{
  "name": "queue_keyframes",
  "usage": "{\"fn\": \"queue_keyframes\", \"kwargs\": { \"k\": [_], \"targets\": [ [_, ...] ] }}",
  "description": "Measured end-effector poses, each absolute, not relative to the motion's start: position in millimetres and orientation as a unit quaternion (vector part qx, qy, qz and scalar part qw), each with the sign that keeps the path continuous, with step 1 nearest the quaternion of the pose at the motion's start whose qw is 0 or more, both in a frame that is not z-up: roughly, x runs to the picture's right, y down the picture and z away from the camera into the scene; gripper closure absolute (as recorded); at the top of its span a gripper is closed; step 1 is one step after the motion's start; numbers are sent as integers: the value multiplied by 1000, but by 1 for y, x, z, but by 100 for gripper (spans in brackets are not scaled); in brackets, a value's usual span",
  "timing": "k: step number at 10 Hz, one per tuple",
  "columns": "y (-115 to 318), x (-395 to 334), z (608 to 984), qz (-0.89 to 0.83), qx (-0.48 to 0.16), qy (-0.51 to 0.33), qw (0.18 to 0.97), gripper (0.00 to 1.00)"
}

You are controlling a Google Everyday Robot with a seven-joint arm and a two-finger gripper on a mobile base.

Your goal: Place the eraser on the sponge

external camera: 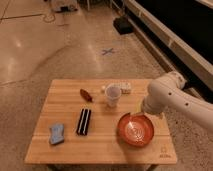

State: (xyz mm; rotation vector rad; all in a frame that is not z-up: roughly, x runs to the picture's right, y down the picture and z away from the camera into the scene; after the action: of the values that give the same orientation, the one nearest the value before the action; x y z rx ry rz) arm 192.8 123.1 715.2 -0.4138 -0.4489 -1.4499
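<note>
The black eraser [83,121] with a pale stripe lies flat on the wooden table [65,95], left of centre. The light-blue sponge [57,134] rests a short way to its left, near the front-left corner, apart from it. My white arm [172,97] reaches in from the right. Its gripper [135,114] hangs over the far rim of the red bowl [136,129], well to the right of the eraser and sponge.
A white cup [112,94] stands mid-table, with a white box [123,88] behind it. A small dark-red oval object [86,94] lies near the back. A dark box [122,25] sits on the polished floor beyond the table.
</note>
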Motion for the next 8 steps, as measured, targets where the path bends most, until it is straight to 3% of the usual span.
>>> {"fn": "queue_keyframes", "kwargs": {
  "k": [8],
  "targets": [
    [123, 30, 746, -739, -182, -209, 615, 20]
  ]
}}
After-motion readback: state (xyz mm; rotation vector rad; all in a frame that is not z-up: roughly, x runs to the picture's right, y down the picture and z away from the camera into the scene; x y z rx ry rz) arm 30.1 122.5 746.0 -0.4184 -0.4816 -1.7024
